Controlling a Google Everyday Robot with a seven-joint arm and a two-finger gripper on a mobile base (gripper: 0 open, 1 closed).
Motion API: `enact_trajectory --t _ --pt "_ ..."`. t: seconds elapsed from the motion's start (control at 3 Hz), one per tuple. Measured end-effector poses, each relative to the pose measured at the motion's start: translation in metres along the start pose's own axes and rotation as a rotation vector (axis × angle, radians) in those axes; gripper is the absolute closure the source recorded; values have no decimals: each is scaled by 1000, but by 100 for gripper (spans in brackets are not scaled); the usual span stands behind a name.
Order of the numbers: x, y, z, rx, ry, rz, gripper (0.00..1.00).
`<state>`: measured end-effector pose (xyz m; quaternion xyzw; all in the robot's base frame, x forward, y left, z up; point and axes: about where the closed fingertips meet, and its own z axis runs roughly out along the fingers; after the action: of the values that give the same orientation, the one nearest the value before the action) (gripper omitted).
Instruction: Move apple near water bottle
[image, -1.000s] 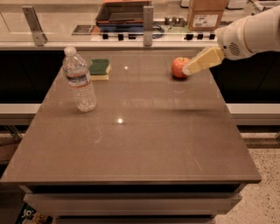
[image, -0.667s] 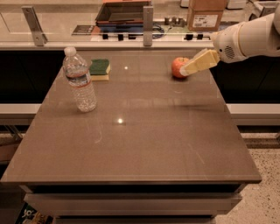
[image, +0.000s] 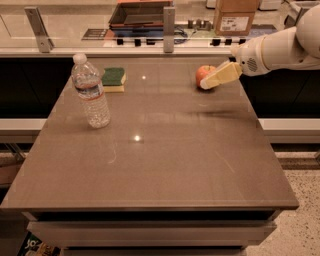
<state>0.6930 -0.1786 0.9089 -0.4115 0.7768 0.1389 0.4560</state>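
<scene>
The small red-orange apple (image: 203, 74) sits on the brown table (image: 165, 150) at the far right. My gripper (image: 212, 81) reaches in from the right on a white arm, and its cream-coloured fingers (image: 220, 76) cover the apple's right side. The clear ribbed water bottle (image: 90, 92) with a white cap stands upright at the far left of the table, well apart from the apple.
A green-and-yellow sponge (image: 113, 79) lies just behind and right of the bottle. A counter with a cardboard box (image: 235, 16), a dark tray (image: 141, 12) and metal posts (image: 169, 22) runs behind the table. Speckled floor lies to the right.
The arm and gripper have shifted slightly; the fingers stay at the apple's right side. The apple, bottle and sponge have not moved.
</scene>
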Motion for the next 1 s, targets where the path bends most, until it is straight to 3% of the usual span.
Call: enact_trajectory --t 1.0 --pt "20 -21 53 -21 99 35 0"
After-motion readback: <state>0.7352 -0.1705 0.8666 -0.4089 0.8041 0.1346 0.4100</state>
